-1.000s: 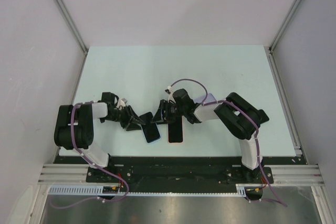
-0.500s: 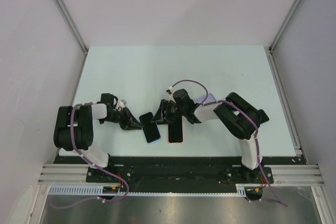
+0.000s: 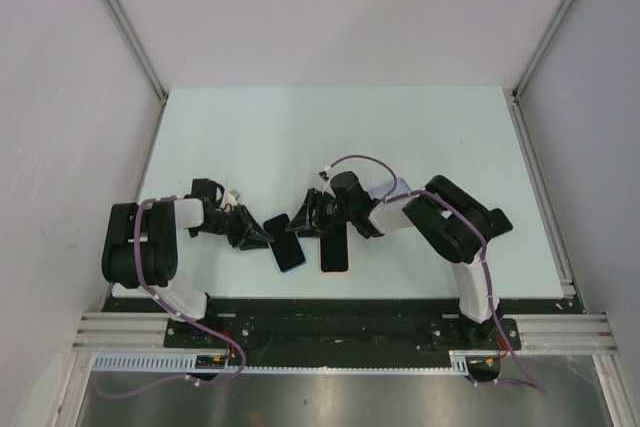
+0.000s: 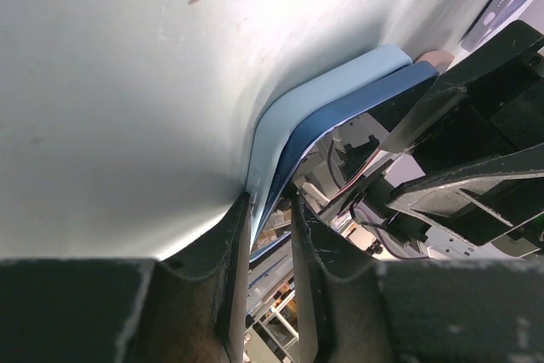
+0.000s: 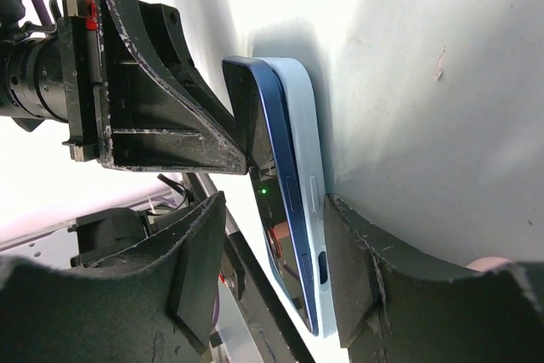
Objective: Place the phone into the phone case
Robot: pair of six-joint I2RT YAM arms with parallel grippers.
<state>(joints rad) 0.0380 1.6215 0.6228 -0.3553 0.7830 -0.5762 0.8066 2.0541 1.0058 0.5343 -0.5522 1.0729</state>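
Left wrist: phone [image 4: 357, 104] edge-on only.

A pale mint counter [image 3: 420, 137] lay under the left gripper [image 3: 264, 237] and right gripper [image 3: 304, 220]. White walls [image 3: 300, 17] stood well beyond them, a metal rail [image 3: 560, 330] behind.

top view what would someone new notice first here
The left gripper and right gripper meet nose to nose at a dark blue phone lying against a light blue case near the table's front edge. Beside it lies a pink-edged dark slab.
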